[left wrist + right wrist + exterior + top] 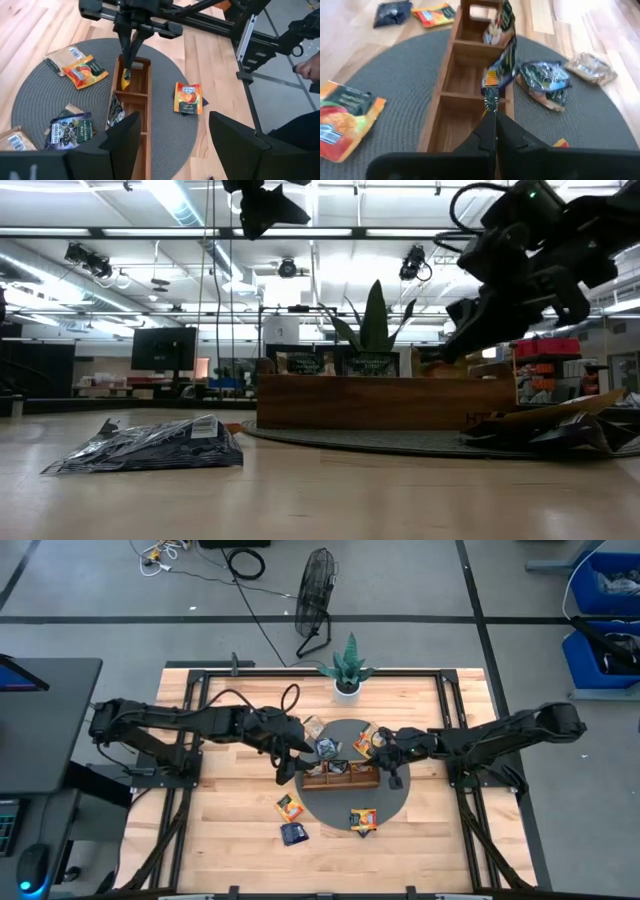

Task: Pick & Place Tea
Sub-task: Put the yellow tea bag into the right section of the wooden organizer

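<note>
I hold an orange sachet [492,90] in the closed right pincer [495,117], apparently directly above the tray's [451,100] end compartment; left pincer [172,137] waits open nearby.

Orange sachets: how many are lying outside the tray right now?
3 orange sachets: one on the mat beyond the tray, one at the mat's near edge, one on bare wood beside a dark blue sachet. The right gripper holds another sachet; more may be hidden.
</note>
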`<state>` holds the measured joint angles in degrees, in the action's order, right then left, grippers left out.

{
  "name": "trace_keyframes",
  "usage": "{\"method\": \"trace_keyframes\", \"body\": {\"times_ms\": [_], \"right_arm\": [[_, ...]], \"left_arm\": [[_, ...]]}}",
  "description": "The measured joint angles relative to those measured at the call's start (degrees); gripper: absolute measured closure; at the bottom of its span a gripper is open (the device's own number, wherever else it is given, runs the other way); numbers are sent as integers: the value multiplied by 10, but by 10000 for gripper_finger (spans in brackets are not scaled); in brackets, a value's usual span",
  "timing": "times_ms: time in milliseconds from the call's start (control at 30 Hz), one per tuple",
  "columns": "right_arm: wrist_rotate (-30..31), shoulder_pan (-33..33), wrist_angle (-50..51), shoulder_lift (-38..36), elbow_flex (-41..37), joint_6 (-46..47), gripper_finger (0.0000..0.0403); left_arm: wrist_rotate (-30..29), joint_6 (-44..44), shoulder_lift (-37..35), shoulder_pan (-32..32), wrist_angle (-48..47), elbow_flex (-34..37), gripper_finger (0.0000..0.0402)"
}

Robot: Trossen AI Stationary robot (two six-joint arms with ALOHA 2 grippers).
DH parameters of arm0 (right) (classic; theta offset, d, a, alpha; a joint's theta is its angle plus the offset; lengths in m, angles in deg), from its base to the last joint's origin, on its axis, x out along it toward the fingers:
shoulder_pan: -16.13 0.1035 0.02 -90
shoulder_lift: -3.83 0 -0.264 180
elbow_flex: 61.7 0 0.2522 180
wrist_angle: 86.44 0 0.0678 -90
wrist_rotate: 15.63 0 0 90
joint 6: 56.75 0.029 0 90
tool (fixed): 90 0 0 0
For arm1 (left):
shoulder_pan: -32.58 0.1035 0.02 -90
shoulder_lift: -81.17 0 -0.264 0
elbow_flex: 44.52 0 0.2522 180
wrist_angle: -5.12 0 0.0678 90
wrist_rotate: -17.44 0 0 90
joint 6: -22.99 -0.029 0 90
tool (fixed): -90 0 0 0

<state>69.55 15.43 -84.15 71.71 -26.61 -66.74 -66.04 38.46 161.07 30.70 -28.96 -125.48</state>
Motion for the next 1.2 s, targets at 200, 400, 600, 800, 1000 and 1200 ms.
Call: {"method": "trace_keyframes", "body": {"times_ms": [200, 400, 600, 800, 1000, 1200], "right_arm": [[-2, -9, -7, 24, 0, 16, 398], [-7, -9, -7, 25, 0, 33, 351], [-8, -9, -7, 23, 0, 50, 280], [18, -9, 0, -5, 0, 46, 214], [97, -9, 89, -74, 26, 50, 178], [147, -9, 232, -142, 118, 48, 174]], "left_arm": [[0, 4, 0, 0, 1, 0, 164], [0, 4, 0, 0, -1, 0, 164], [0, 3, 0, 0, -2, 0, 164], [0, 3, 0, 0, -25, 0, 164], [0, 3, 0, 0, -47, 0, 164], [-49, 8, -12, 0, -107, 0, 164]]}}
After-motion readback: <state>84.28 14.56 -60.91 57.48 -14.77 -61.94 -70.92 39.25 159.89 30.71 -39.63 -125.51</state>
